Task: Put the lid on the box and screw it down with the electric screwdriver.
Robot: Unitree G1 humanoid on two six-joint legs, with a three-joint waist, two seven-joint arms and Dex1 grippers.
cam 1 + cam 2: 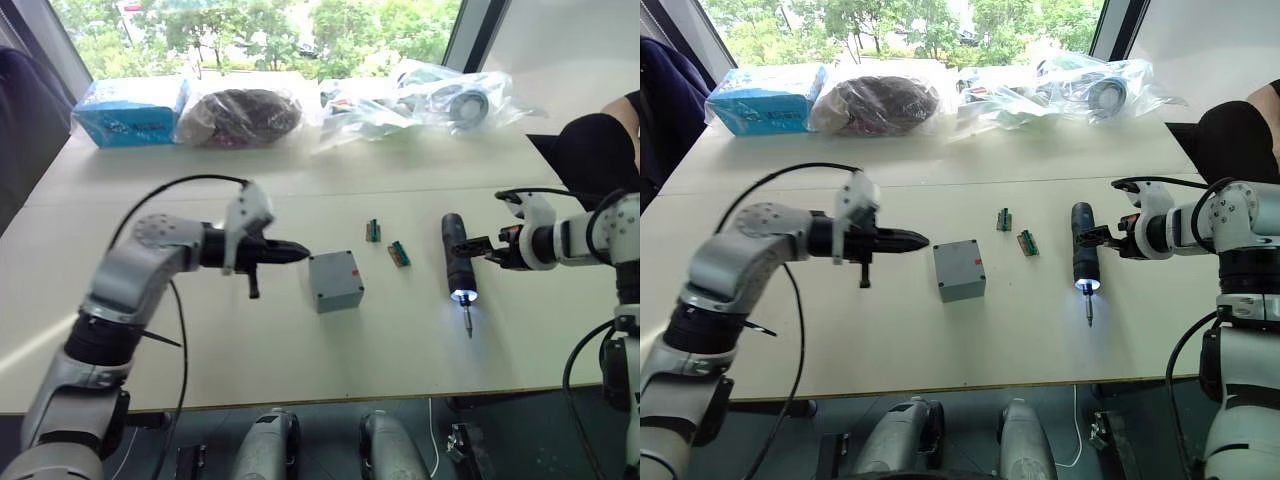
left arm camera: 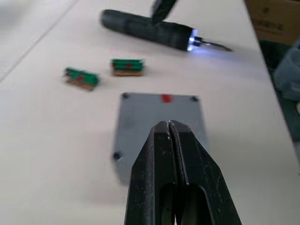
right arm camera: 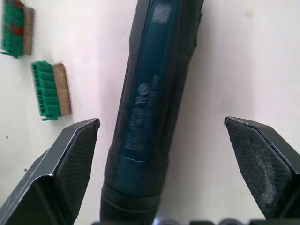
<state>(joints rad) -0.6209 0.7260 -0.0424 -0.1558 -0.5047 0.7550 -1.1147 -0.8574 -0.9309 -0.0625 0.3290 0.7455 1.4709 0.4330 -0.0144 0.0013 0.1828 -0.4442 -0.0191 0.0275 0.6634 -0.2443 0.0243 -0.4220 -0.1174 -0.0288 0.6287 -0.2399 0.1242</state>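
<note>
Screwdriver (image 1: 458, 258) lies lengthwise toward the robot, bit nearest; right gripper (image 1: 487, 249) spread beside its barrel, left gripper (image 1: 300, 251) pressed together near box (image 1: 335, 281).

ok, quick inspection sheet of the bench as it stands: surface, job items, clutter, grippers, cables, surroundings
Surface: pale table, seam running across it.
Job's things: box mid-table with the lid already on it, red mark at one edge; screwdriver lying flat to its right, tip light on.
Clutter: two green parts between box and screwdriver; blue carton and plastic bags at the far edge.
Grippers: left gripper shut, hovering just left of the box; right gripper open, straddling the screwdriver.
Cables: black cable looping over the left arm.
Surroundings: window with trees behind; a person's dark sleeve at far right.
</note>
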